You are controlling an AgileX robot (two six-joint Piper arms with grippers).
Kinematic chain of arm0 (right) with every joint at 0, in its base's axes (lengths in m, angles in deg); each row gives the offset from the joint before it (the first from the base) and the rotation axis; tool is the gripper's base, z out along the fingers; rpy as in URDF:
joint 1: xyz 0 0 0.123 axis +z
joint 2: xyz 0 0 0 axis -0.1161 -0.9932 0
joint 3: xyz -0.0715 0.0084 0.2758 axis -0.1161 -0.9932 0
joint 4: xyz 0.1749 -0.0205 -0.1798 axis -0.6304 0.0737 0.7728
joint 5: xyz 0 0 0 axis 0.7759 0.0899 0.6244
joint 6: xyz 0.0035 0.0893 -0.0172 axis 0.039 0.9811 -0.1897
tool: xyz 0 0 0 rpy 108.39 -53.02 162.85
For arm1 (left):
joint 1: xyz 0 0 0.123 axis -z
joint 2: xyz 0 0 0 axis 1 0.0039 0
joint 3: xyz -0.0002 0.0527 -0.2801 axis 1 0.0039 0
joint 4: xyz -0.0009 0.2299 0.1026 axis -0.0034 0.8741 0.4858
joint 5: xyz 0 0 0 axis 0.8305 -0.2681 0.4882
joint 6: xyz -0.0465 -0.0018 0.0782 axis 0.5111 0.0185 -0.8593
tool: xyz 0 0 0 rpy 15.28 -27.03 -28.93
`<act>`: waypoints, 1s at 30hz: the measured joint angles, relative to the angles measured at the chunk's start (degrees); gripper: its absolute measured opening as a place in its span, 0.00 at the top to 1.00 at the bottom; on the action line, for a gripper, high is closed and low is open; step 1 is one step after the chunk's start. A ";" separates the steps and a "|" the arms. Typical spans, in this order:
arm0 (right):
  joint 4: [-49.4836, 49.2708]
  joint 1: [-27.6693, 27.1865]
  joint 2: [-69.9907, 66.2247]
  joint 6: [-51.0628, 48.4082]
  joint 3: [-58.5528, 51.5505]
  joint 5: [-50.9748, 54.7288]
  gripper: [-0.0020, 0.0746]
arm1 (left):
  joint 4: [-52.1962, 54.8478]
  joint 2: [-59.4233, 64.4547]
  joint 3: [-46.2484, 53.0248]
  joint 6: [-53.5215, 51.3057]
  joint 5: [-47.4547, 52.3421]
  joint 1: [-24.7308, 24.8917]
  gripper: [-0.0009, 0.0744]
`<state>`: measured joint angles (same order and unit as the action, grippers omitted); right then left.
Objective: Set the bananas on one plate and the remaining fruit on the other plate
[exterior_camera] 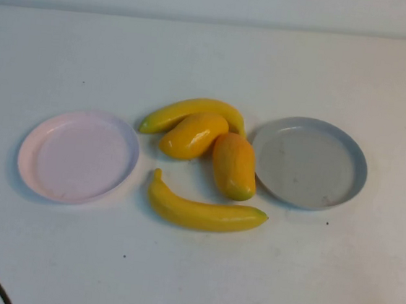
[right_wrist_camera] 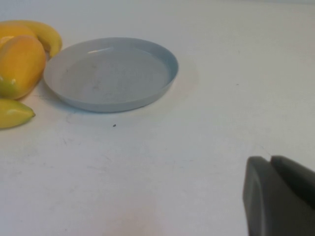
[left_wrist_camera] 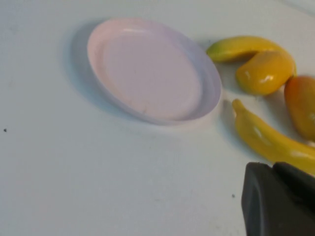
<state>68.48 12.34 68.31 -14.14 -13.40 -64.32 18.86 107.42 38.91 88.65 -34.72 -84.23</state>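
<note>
Both our left gripper (left_wrist_camera: 278, 196) and right gripper (right_wrist_camera: 280, 196) hang clenched, empty, near the bench's front edge. Mid-bench, the bananas (exterior_camera: 204, 212) touch the mangoes (exterior_camera: 234, 165); we risk nudging neighbours off toward the grey plate (exterior_camera: 309, 163) or pink plate (exterior_camera: 78, 155).

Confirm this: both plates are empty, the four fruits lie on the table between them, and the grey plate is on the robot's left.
Wrong on one count: the grey plate is on the robot's right, the pink plate on its left, as the high view shows. The rest holds.
</note>
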 joint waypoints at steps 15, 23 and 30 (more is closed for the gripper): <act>0.00 0.00 0.00 0.00 0.00 0.00 0.99 | -0.82 32.55 -21.56 -22.85 16.60 0.00 0.99; 0.00 0.00 0.00 0.00 0.00 0.00 0.99 | -1.19 53.70 -38.15 -28.36 20.08 7.48 0.99; 0.00 0.00 0.00 0.00 0.00 0.00 0.99 | -0.67 71.96 -57.37 -28.70 26.49 15.28 0.99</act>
<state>68.48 12.34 68.31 -14.14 -13.40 -64.32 18.19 179.38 -18.46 59.94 -8.23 -68.95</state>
